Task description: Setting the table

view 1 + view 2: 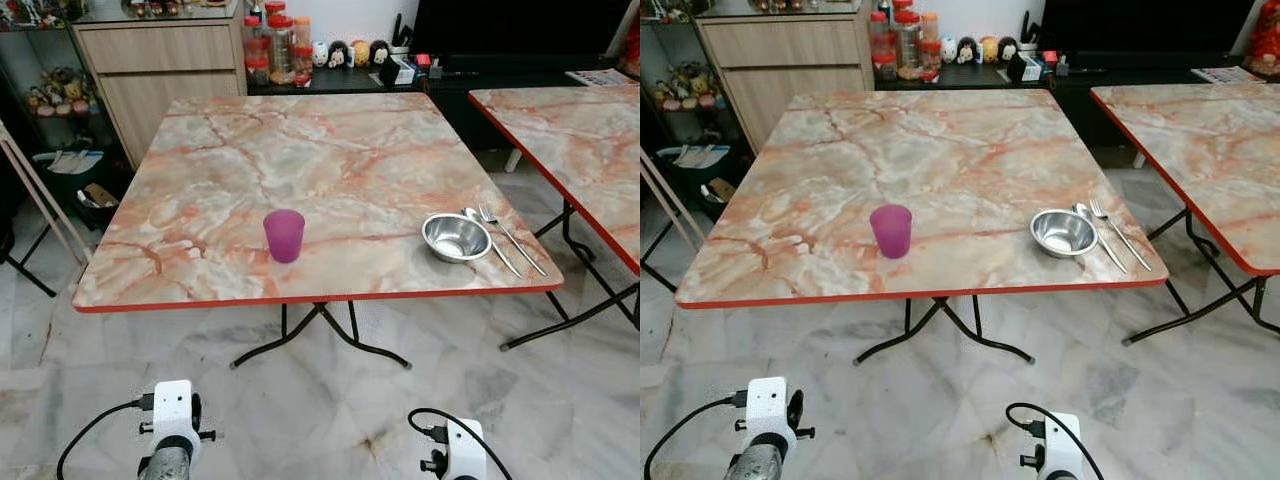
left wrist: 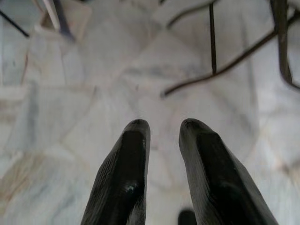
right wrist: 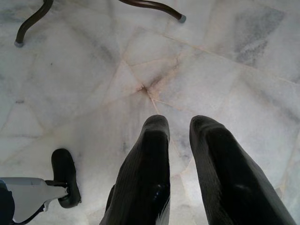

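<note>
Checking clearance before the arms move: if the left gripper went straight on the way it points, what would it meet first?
Probably the floor. The left gripper hangs pointing down at bare marble tiles, fingers slightly apart and holding nothing. The table legs lie farther off, apparently outside that line.

Left hand (image 2: pixel 161 129) and right hand (image 3: pixel 180 124) hang low, fingers seemingly slightly parted.

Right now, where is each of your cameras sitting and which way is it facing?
Left eye view: on the head, looking forward and down at the marble-patterned table with purple cup, steel bowl, spoon and fork; both wrists low in frame.
Right eye view: same scene, slightly shifted.
Left wrist view: faces the floor; left gripper open.
Right wrist view: faces the floor; right gripper open.
</note>
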Controlling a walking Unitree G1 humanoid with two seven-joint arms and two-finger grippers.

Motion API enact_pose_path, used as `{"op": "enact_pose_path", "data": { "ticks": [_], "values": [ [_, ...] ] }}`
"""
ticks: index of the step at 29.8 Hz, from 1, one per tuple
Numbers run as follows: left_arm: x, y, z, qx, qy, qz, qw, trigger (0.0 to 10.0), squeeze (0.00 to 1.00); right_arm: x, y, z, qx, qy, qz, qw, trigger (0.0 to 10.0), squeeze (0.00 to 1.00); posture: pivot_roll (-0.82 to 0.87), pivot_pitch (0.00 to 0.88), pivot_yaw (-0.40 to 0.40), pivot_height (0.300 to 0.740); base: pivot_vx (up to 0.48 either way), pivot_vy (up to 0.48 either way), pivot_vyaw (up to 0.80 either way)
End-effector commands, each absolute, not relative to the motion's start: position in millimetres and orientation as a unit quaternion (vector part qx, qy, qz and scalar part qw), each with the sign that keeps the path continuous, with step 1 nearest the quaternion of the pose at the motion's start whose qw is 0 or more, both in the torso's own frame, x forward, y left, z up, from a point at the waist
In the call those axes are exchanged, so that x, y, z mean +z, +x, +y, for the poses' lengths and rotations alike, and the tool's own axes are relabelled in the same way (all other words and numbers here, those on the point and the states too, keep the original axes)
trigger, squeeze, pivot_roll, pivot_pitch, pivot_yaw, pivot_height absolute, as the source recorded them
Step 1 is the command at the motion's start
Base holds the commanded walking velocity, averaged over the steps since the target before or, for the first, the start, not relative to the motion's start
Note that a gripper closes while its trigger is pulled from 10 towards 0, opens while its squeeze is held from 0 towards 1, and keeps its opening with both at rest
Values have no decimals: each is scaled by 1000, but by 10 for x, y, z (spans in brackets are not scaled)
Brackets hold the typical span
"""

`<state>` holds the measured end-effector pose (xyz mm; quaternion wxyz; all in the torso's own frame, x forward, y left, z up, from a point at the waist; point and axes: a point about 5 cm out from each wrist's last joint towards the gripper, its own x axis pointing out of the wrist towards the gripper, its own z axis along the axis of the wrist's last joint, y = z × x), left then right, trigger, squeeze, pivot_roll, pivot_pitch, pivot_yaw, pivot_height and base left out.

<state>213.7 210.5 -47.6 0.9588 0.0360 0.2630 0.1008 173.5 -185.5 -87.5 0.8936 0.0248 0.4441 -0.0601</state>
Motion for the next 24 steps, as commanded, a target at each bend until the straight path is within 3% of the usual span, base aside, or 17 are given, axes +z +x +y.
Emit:
{"op": "enact_pose_path", "data": {
  "ticks": [1,24],
  "values": [
    [-562,2044,2182,110,55,307,944,10000,0,-863,1760,-1853,-63,30,440,895,10000,0,56,0,-29,740,0,0,0],
    [-639,1992,2196,107,62,354,927,10000,0,-859,1745,-1914,-77,35,435,896,10000,0,44,0,-40,740,0,-294,0]
  ]
}}
